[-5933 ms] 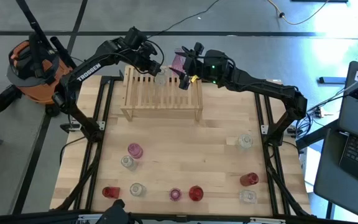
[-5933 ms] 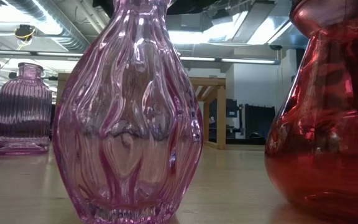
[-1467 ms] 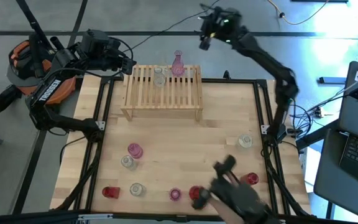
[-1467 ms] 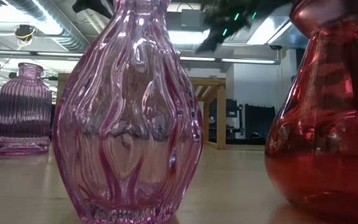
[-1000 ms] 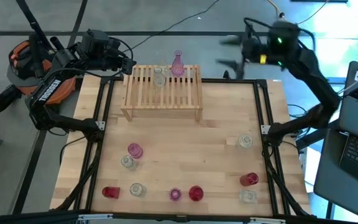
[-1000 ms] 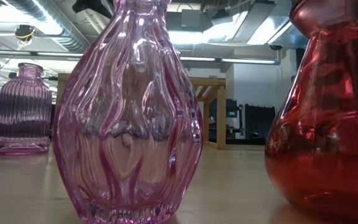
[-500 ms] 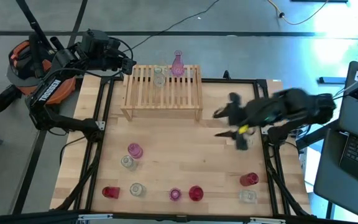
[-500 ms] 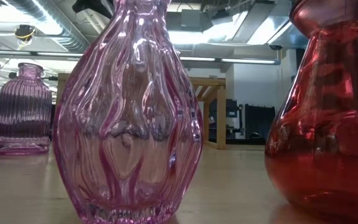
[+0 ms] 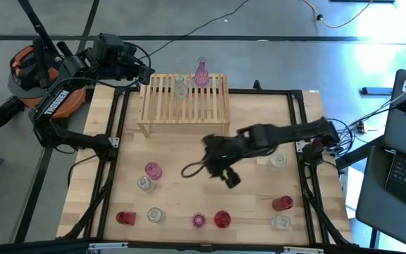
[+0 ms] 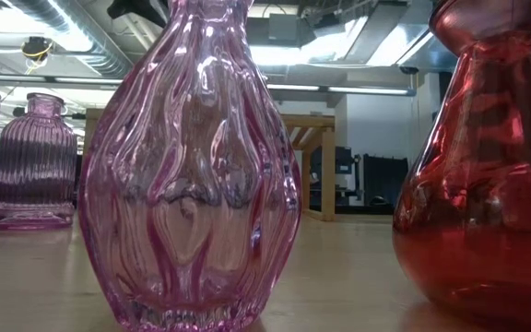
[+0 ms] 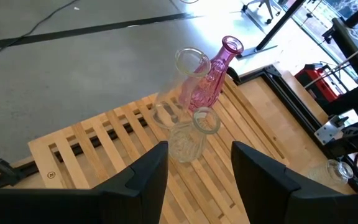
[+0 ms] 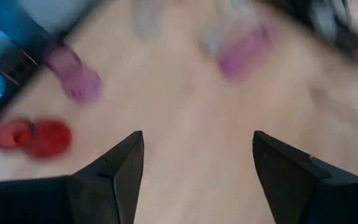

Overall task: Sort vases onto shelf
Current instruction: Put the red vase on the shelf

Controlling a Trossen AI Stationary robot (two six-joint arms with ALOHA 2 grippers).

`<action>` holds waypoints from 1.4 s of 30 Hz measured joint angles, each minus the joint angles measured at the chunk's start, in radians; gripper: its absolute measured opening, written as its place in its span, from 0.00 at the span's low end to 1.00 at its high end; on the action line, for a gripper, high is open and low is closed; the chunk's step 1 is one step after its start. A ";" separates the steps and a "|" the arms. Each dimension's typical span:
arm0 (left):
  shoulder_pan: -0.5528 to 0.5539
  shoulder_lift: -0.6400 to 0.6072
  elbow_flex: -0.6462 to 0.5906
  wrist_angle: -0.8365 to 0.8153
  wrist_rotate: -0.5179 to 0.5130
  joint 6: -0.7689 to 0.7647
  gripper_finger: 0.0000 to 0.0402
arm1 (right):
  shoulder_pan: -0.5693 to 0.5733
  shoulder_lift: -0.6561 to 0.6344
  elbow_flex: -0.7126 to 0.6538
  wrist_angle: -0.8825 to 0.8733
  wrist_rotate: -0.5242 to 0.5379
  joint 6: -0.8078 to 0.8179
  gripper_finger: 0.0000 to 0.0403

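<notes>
Hovering over bare planks, the right hand (image 9: pixel 210 171) gapes empty; ribbed pink glass vases (image 10: pixel 192 175) gleam.

From my seat, bare table (image 9: pixel 189 152) lies between the shelf (image 9: pixel 185 106) and the near vases. My right gripper (image 9: pixel 208 169), jaws apart, hangs over that gap. A pink vase (image 9: pixel 152 171) and a clear vase (image 9: pixel 144 184) block its left; the near row (image 9: pixel 199 220) crowds the front edge. The shelf's front slats lie free; three vases (image 9: pixel 191 80) stand at its back
</notes>
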 joint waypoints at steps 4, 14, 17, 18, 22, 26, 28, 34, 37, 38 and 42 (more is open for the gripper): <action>0.000 0.000 0.000 0.000 0.000 0.000 0.42 | -0.039 0.034 0.001 0.132 -0.183 -0.094 0.62; 0.000 0.000 0.000 0.005 0.000 0.000 0.42 | -0.053 0.036 -0.014 -0.178 -0.251 0.023 0.62; 0.000 0.000 0.000 0.004 0.000 0.000 0.42 | -0.013 -0.023 -0.120 -0.165 -0.164 0.147 0.62; 0.000 0.000 0.000 0.005 0.000 0.000 0.42 | 0.007 -0.061 -0.169 -0.126 -0.126 0.200 0.62; 0.000 0.000 0.000 0.005 0.000 0.000 0.42 | 0.115 -0.240 -0.448 0.066 0.006 0.439 0.62; 0.000 0.000 0.000 0.004 0.000 0.000 0.42 | 0.250 -0.381 -0.774 0.399 0.109 0.721 0.62; 0.000 0.000 0.000 0.004 0.000 0.000 0.42 | 0.318 -0.416 -0.901 0.622 0.189 0.842 0.62; 0.000 0.000 0.000 0.004 0.000 0.000 0.42 | 0.438 -0.359 -1.049 0.866 0.329 0.981 0.62; 0.000 0.000 0.000 0.004 0.000 0.000 0.42 | 0.464 -0.301 -1.049 0.903 0.329 0.983 0.62; 0.000 0.000 0.000 0.004 0.000 0.000 0.42 | 0.470 -0.284 -1.049 0.911 0.329 0.983 0.62; 0.000 0.000 0.000 0.004 0.000 0.000 0.42 | 0.473 -0.226 -1.048 0.975 0.319 0.981 0.62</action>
